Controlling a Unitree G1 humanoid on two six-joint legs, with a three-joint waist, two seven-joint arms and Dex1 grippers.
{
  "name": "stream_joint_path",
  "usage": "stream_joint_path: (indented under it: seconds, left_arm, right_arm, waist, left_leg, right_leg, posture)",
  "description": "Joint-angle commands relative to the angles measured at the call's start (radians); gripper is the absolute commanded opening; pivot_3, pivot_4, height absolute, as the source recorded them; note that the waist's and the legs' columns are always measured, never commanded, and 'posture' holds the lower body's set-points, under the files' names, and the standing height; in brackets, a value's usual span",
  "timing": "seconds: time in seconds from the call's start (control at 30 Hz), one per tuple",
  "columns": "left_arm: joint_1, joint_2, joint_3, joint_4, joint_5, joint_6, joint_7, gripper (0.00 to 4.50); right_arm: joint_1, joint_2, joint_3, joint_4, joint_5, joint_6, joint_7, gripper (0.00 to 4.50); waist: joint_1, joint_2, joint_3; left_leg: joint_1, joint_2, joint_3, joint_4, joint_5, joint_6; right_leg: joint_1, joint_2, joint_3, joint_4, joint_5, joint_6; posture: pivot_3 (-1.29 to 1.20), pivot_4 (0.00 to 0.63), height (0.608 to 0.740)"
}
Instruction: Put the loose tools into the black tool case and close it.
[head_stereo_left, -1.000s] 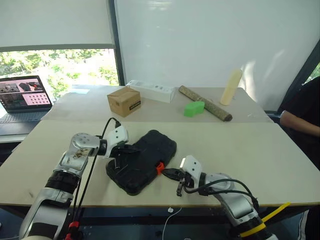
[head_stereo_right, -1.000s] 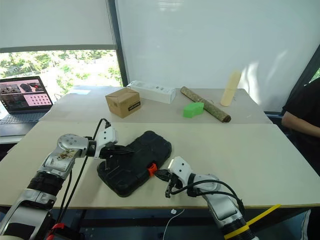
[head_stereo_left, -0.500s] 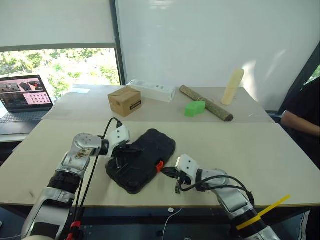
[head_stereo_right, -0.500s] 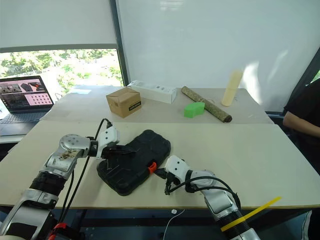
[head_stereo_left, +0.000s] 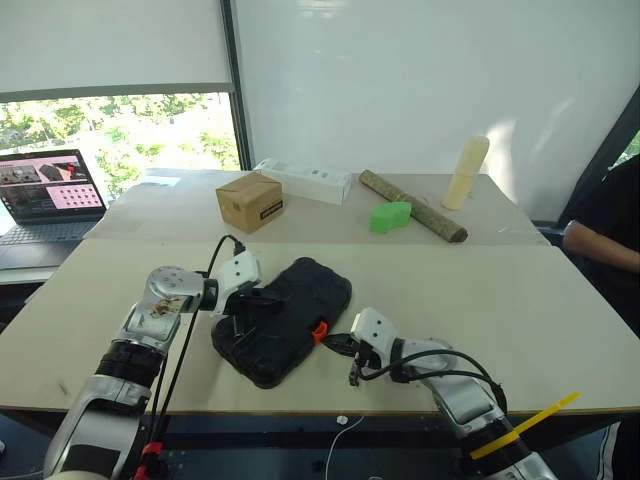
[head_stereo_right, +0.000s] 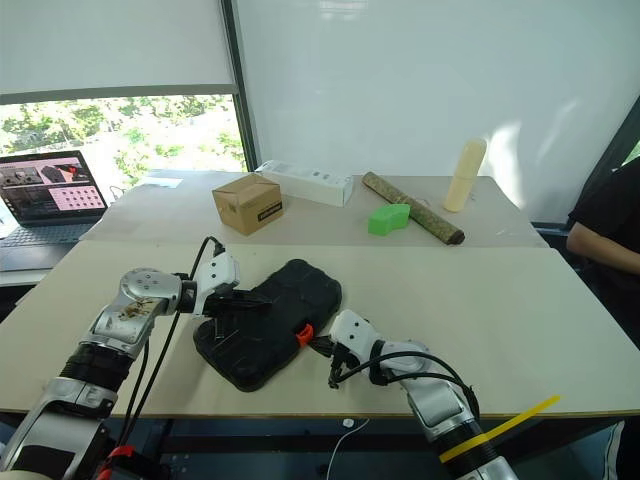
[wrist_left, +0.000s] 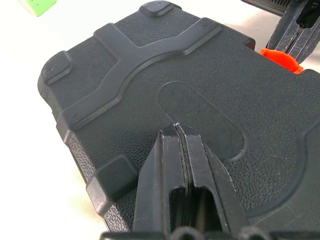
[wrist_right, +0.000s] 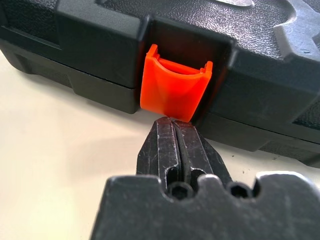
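The flat black textured plastic tool case lies shut near the table's near edge; it is judged stiff, fairly light and slippery, best worked at its small orange latch. The closed left gripper is pressed on the lid. The closed right gripper touches the latch. Nothing is seen changed since earlier.

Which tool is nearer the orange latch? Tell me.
Right. The right tool, shut, has its tips at the orange latch; the left tool, shut, rests on the black tool case lid, farther away.
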Motion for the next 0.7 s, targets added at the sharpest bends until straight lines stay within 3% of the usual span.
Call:
stream_joint_path:
  seconds: [0.03, 0.2, 0.23, 0.3, 0.33, 0.37, 0.47, 0.5, 0.6, 0.63, 0.7]
  left_arm:
    - [0.09, -0.021, -0.054, 0.068, 0.041, 0.026, 0.007, 0.0]
    - [0.122, -0.037, 0.095, 0.038, -0.095, -0.03, 0.008, 0.0]
    - [0.132, -0.033, 0.137, 0.017, -0.144, -0.016, -0.005, 0.0]
    - [0.16, -0.002, 0.207, -0.025, -0.199, -0.023, -0.014, 0.0]
    - [0.18, 0.021, 0.238, -0.044, -0.207, -0.04, -0.008, 0.52]
    - [0.197, 0.039, 0.261, -0.056, -0.208, -0.059, 0.005, 0.69]
    - [0.288, 0.108, 0.34, -0.088, -0.245, -0.093, -0.017, 1.96]
    - [0.314, 0.123, 0.358, -0.091, -0.243, -0.125, -0.018, 2.21]
    - [0.435, 0.182, 0.41, -0.089, -0.209, -0.215, -0.006, 3.24]
    - [0.48, 0.198, 0.429, -0.091, -0.207, -0.227, -0.001, 3.53]
    - [0.547, 0.211, 0.464, -0.087, -0.211, -0.262, 0.011, 4.32]
  right_arm:
    - [-0.041, 0.045, -0.057, -0.097, 0.08, -0.024, -0.02, 0.06]
    - [0.047, -0.047, -0.147, -0.176, 0.144, 0.002, 0.021, 0.06]
    - [0.073, -0.071, -0.178, -0.214, 0.185, 0.034, 0.038, 0.61]
    - [0.126, -0.13, -0.239, -0.281, 0.239, 0.051, 0.071, 1.1]
    - [0.154, -0.164, -0.268, -0.306, 0.257, 0.051, 0.087, 1.46]
    - [0.175, -0.193, -0.291, -0.323, 0.268, 0.046, 0.097, 1.76]
    - [0.246, -0.281, -0.369, -0.33, 0.283, -0.011, 0.135, 2.92]
    - [0.263, -0.302, -0.387, -0.328, 0.285, -0.029, 0.147, 3.13]
    - [0.315, -0.352, -0.451, -0.269, 0.308, -0.169, 0.236, 4.18]
    - [0.333, -0.376, -0.476, -0.24, 0.315, -0.195, 0.265, 4.44]
    - [0.361, -0.427, -0.516, -0.183, 0.337, -0.184, 0.314, 4.5]
  waist:
    - [-0.002, 0.0, 0.0]
    - [0.0, 0.002, 0.001]
    - [0.0, 0.003, 0.001]
    - [0.0, 0.003, 0.001]
    - [0.0, 0.003, 0.001]
    - [-0.001, 0.003, 0.001]
    - [-0.006, 0.003, 0.001]
    - [-0.004, 0.003, 0.001]
    - [0.0, 0.003, 0.001]
    - [0.001, 0.004, 0.001]
    - [0.005, 0.004, 0.002]
  left_leg:
    - [0.0, 0.0, 0.0, 0.0, 0.0, 0.0]
    - [-0.001, 0.0, 0.0, -0.002, 0.0, 0.0]
    - [-0.002, 0.0, 0.001, -0.003, 0.0, 0.0]
    - [-0.003, -0.001, 0.002, -0.006, 0.0, 0.0]
    - [-0.003, -0.001, 0.002, -0.007, 0.0, 0.0]
    - [-0.005, -0.001, 0.002, -0.01, 0.0, -0.001]
    - [-0.007, -0.001, 0.002, -0.016, 0.0, -0.002]
    - [-0.008, 0.0, 0.002, -0.017, 0.0, -0.002]
    - [-0.011, 0.0, 0.002, -0.016, 0.0, -0.002]
    - [-0.012, -0.001, 0.002, -0.016, -0.001, -0.002]
    - [-0.012, -0.002, 0.002, -0.016, -0.002, -0.001]
  right_leg:
    - [0.0, 0.0, 0.0, 0.0, 0.0, 0.0]
    - [-0.002, -0.001, 0.0, 0.0, 0.0, -0.001]
    - [-0.004, -0.001, 0.001, 0.0, 0.001, -0.001]
    - [-0.006, -0.002, 0.001, -0.001, 0.001, -0.002]
    - [-0.006, -0.001, 0.001, -0.002, 0.001, -0.002]
    - [-0.008, -0.001, 0.001, -0.002, 0.001, -0.002]
    - [-0.011, 0.001, 0.001, -0.009, 0.001, -0.003]
    - [-0.011, 0.001, 0.0, -0.01, 0.001, -0.003]
    - [-0.012, 0.001, -0.002, -0.013, 0.0, -0.003]
    - [-0.012, 0.0, -0.002, -0.014, 0.0, -0.002]
    - [-0.011, -0.002, -0.002, -0.015, -0.001, 0.0]
  posture:
    - [0.0, 0.15, 0.74]
    - [0.0, 0.15, 0.74]
    - [0.0, 0.15, 0.74]
    - [0.0, 0.15, 0.74]
    - [0.0, 0.15, 0.74]
    - [0.0, 0.15, 0.74]
    - [0.0, 0.15, 0.74]
    - [0.0, 0.15, 0.74]
    - [0.0, 0.15, 0.74]
    - [0.0, 0.15, 0.74]
    - [0.0, 0.15, 0.74]
